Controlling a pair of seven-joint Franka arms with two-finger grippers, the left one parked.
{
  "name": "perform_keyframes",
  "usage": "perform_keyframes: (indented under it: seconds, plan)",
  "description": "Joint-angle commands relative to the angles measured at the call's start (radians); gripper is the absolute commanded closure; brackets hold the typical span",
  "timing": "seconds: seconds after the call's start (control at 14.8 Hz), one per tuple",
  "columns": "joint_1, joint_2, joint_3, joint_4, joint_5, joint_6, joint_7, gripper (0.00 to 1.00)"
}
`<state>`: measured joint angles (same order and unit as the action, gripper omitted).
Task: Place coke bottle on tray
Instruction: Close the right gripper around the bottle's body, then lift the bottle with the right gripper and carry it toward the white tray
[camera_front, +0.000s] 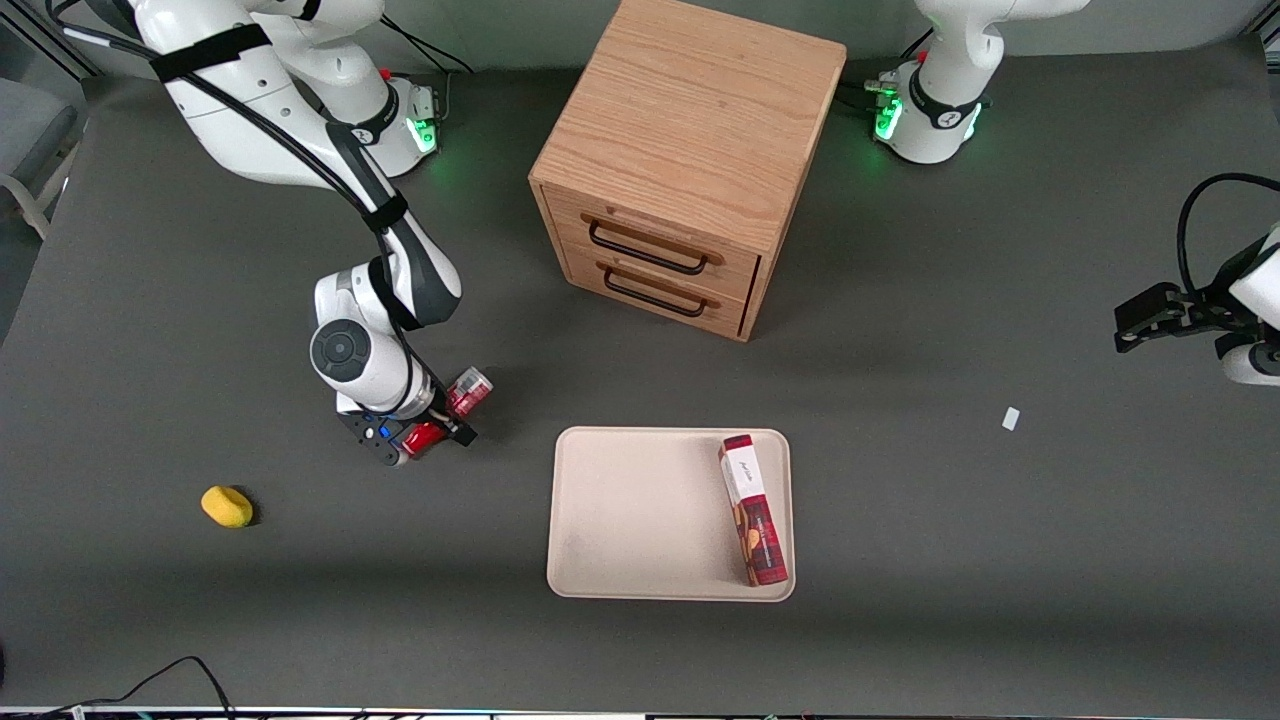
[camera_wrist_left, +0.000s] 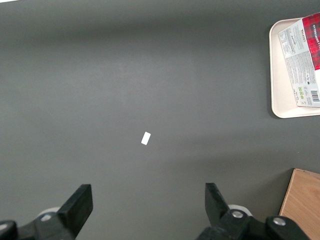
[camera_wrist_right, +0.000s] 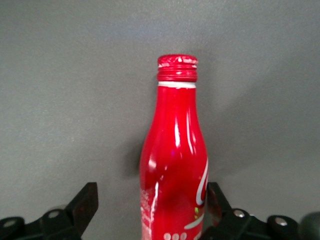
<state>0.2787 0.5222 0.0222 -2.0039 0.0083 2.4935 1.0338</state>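
Claw (camera_front: 425, 435) check: found it low over the counter (camera_front: 950, 550), well apart from the tray (camera_front: 640, 510), toward the working arm's end. Saw it open, straddling the bottle (camera_front: 468, 390) without clamping. From the right wrist, saw the claw (camera_wrist_right: 150, 195) with one finger (camera_wrist_right: 86, 202) clearly apart from the bottle (camera_wrist_right: 175, 150) and the other finger (camera_wrist_right: 216, 200) right against its red side. Noted the cap closed, white lettering partly visible near the fingers.

Found the bottle off the tray, not yet placed, about level with the tray's far edge. It rested on the counter.

Saw the tray flat on the counter, in front of the cabinet (camera_front: 690, 150) and nearer the camera. Noted a red-and-white box (camera_front: 755, 520) lying in the tray along the rim toward the parked arm's end; rest of the tray bare. From the left wrist, caught one end of the tray (camera_wrist_left: 274, 65) with the box (camera_wrist_left: 300, 60) on it.

Spotted a yellow lump (camera_front: 227, 506) on the counter, still farther from the tray than the claw, toward the working arm's end. Spotted a white scrap (camera_front: 1011, 418) well apart from the tray toward the parked arm's end, also seen from the left wrist (camera_wrist_left: 145, 138).
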Motion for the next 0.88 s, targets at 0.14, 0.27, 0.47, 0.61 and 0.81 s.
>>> perform_keyframes:
  seconds: [0.14, 0.27, 0.47, 0.61, 0.81]
  plan:
    - [0.005, 0.002, -0.001, -0.018, -0.007, 0.036, 0.028, 0.63]
    - [0.005, 0.002, 0.001, -0.016, -0.005, 0.036, 0.026, 0.84]
    - [0.005, -0.005, 0.001, -0.013, -0.005, 0.028, 0.023, 1.0]
    - [0.004, -0.025, 0.001, -0.006, -0.007, 0.021, 0.012, 1.0]
    - [0.004, -0.067, 0.001, 0.043, -0.007, -0.077, -0.001, 1.0]
